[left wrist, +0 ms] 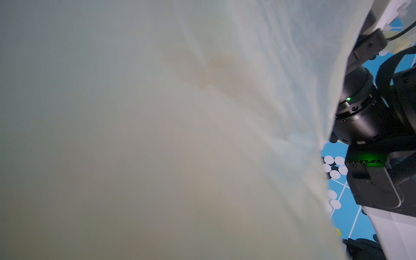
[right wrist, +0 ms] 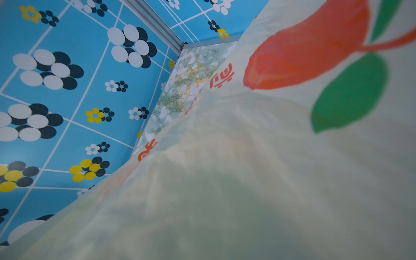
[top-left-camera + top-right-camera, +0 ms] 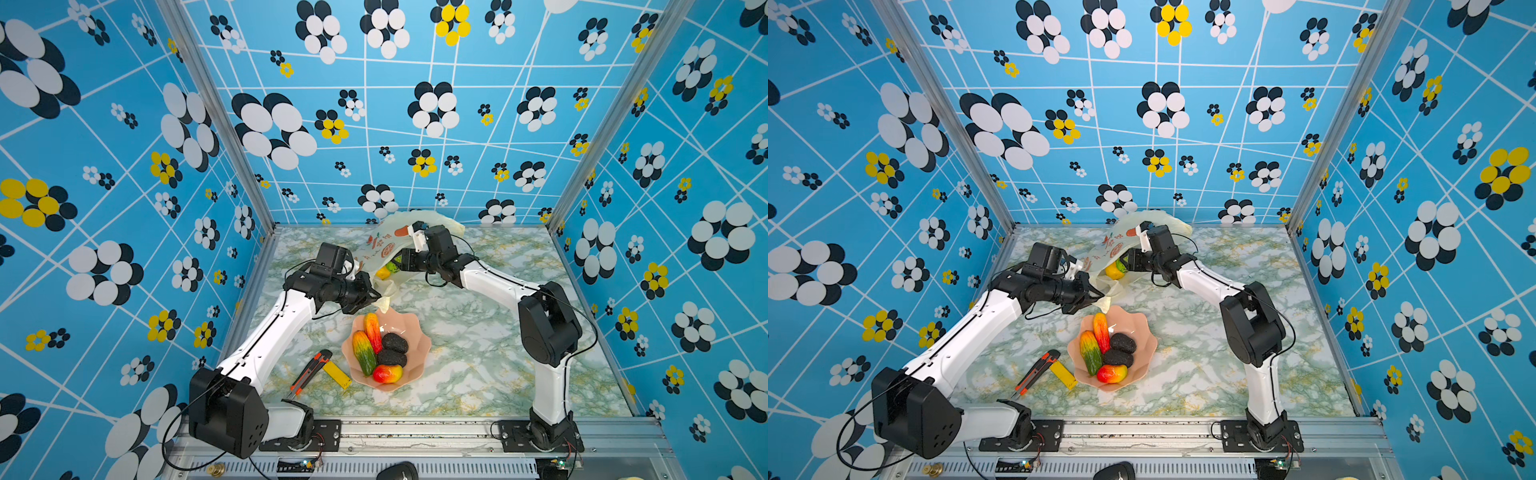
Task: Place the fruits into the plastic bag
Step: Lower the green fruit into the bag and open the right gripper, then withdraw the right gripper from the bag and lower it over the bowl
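The plastic bag (image 3: 384,243) (image 3: 1121,243) stands at the back centre with its mouth facing the front. My left gripper (image 3: 375,296) (image 3: 1097,297) is shut on the bag's lower edge. My right gripper (image 3: 401,261) (image 3: 1130,259) is at the mouth's upper rim. A yellow fruit (image 3: 382,272) and a green one (image 3: 392,266) lie just inside. An orange-red piece (image 3: 372,329), a green-orange piece (image 3: 364,354), two black ovals (image 3: 395,343) and a mango (image 3: 387,374) lie in the pink bowl (image 3: 413,328). Bag plastic (image 1: 157,112) (image 2: 270,168) covers both wrist views.
An orange-black utility knife (image 3: 309,371) and a flat yellow block (image 3: 337,374) lie on the marble table (image 3: 478,353) left of the bowl. The bowl sits just in front of my left gripper. Patterned blue walls enclose three sides. The right arm (image 1: 369,117) shows in the left wrist view.
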